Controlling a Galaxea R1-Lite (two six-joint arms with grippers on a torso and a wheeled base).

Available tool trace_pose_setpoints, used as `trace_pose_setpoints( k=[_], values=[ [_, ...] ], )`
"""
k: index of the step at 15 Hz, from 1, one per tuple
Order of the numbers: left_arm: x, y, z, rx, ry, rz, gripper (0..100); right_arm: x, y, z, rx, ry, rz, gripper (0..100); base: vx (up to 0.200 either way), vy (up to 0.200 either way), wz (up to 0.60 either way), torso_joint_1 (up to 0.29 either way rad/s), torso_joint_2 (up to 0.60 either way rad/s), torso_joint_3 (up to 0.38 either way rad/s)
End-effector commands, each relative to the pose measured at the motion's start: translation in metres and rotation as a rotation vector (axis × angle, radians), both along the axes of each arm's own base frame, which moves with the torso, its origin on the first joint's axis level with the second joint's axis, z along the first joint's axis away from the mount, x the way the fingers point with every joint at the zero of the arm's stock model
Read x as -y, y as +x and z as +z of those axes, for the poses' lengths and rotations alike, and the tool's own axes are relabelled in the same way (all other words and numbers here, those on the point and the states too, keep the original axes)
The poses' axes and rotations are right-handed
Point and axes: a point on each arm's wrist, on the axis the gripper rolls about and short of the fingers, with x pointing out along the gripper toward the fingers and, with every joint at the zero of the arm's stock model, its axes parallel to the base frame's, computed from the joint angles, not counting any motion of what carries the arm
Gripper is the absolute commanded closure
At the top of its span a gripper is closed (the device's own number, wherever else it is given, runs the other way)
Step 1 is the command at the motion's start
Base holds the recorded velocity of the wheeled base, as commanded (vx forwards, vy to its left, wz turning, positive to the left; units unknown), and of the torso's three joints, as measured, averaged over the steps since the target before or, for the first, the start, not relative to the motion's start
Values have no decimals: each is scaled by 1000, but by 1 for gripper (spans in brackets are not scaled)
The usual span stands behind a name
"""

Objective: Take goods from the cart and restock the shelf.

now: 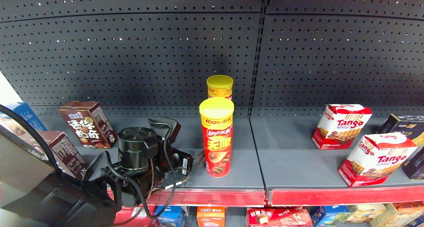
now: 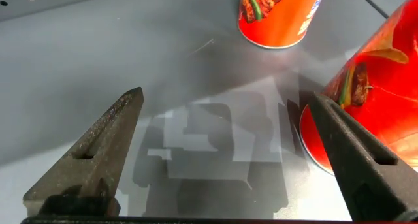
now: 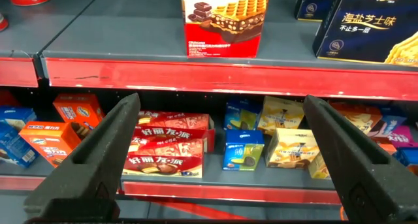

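Two red chip cans with yellow lids stand upright mid-shelf, the front can [image 1: 216, 137] ahead of the rear can [image 1: 220, 86]. My left gripper [image 1: 196, 160] rests low over the grey shelf board [image 1: 238, 154], just left of the front can, open and empty. In the left wrist view the left gripper [image 2: 226, 96] has its jaws spread wide, with the front can's base [image 2: 366, 93] beside one finger [image 2: 346, 152] and the rear can [image 2: 277, 15] farther off. My right gripper [image 3: 222, 101] is open and empty, facing the shelf's red front rail [image 3: 228, 77].
Brown chocolate boxes [image 1: 87, 123] stand at the shelf's left, red-and-white wafer boxes [image 1: 341, 126] and dark boxes [image 1: 405, 126] at the right. The lower shelf holds several snack boxes [image 3: 170, 149]. Bare board lies between the cans and the wafer boxes.
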Motion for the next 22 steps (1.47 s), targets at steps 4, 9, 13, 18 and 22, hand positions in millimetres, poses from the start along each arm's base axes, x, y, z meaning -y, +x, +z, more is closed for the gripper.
trace_pose_setpoints(
  k=[4,9,13,18,22],
  values=[
    [5,3,0,1,-15,-4,0,0,0,0,0,0,-1,0,0,0,0,0,0,0],
    [-9,7,4,10,-32,72,0,0,0,0,0,-3,-1,0,0,0,0,0,0,0],
    [-44,-13,55,160,-85,171,0,0,0,0,-1,-2,1,0,0,0,0,0,0,0],
    [-97,-97,71,254,-80,283,0,0,0,0,0,4,-1,0,0,0,0,0,0,0],
    [-139,-171,39,267,-58,412,0,0,0,0,-1,3,-1,0,0,0,0,0,0,0]
  ],
)
